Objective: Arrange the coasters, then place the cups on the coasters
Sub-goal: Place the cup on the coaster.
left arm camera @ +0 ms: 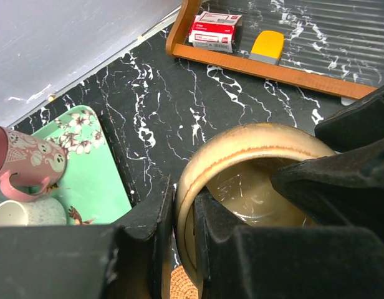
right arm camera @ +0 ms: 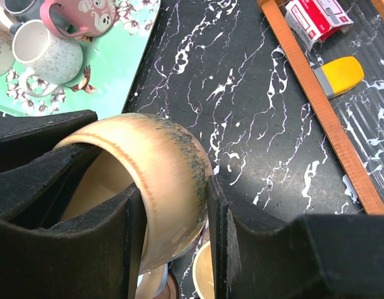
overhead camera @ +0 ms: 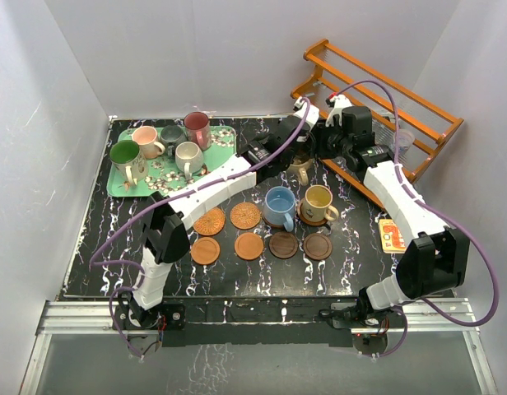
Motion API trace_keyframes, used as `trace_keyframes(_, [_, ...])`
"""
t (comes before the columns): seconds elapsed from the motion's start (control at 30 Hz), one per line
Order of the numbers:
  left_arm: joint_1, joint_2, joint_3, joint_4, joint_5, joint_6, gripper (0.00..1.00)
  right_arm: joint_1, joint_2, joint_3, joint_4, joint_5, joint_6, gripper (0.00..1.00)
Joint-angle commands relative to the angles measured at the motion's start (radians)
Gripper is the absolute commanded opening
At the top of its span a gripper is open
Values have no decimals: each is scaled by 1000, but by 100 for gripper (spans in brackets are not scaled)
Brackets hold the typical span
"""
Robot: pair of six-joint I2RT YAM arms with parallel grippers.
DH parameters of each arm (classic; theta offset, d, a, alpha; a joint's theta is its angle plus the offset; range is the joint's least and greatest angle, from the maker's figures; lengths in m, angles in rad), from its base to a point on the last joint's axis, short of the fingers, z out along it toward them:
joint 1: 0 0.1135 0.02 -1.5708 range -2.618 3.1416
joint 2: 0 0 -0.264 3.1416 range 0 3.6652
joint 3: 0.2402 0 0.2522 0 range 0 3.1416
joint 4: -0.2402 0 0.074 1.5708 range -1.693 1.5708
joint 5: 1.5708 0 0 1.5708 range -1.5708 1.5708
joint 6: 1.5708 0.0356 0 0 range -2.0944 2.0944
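Tan mug point(left arm camera: 254, 140) sits right between my two hands, held above the table. My left gripper point(left arm camera: 184, 212) is clenched on its rim, one finger inside and one outside. My right gripper point(right arm camera: 176, 205) presses a finger against each side of the mug's wall, one inside and one outside, grasping it too. Under my left fingers a woven coaster point(left arm camera: 179, 283) peeks out. Left of that hand lies the green tray point(left arm camera: 98, 180) with a pink mug point(left arm camera: 27, 165). Beyond both hands is the wooden rack point(right arm camera: 316, 106).
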Motion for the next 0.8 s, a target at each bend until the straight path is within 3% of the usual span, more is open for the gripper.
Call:
trace_keyframes(0.0, [-39, -85, 98, 90, 159, -92, 10, -19, 22, 50, 27, 114, 3, 0])
trace_keyframes(0.77, [-39, -89, 124, 85, 459, -181, 18, 18, 2, 22, 24, 248, -53, 0])
